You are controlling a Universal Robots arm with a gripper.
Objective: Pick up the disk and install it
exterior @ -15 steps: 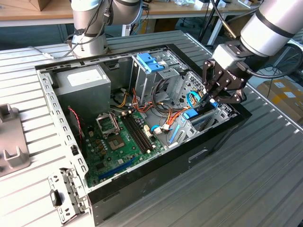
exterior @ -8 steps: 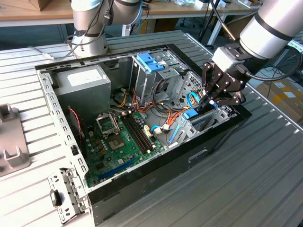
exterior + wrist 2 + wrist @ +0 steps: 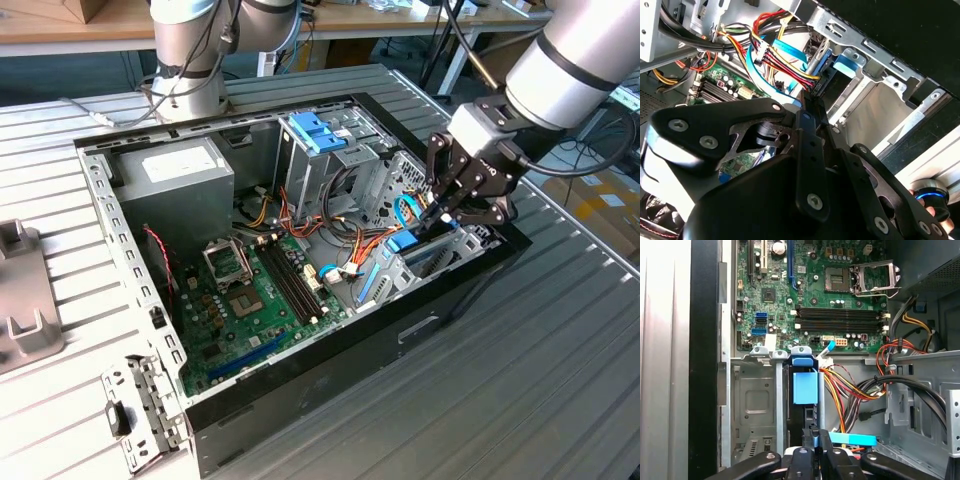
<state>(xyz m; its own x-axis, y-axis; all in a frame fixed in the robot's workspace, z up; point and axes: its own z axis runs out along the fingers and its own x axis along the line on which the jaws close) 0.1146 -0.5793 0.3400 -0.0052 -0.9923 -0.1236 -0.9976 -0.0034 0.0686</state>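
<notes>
The pincer (image 3: 443, 212), narrowed onto the disk (image 3: 805, 388), holds it upright in the case's (image 3: 330, 370) bay.

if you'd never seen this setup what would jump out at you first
Probably the open computer case, lying on its side on the slatted metal table with its green motherboard and orange cables exposed. Next, the black gripper reaching into the drive cage at the exterior view's right. In the first wrist view, the disk with its bright blue carrier sits in the bay slot just ahead of the gripper.

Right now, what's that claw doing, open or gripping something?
Gripper: shut on the disk, which stands on edge in the drive bay.
</notes>
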